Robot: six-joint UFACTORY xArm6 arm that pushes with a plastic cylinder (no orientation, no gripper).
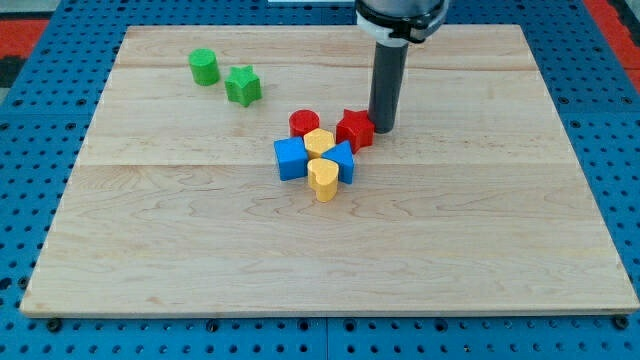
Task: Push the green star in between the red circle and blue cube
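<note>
Upright, my tip (384,130) touching the red star (354,129), far from the green star (242,86); no end effector jaws.

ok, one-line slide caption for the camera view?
My tip rests beside the red star, far from the green star that must go between the red circle and blue cube.
</note>
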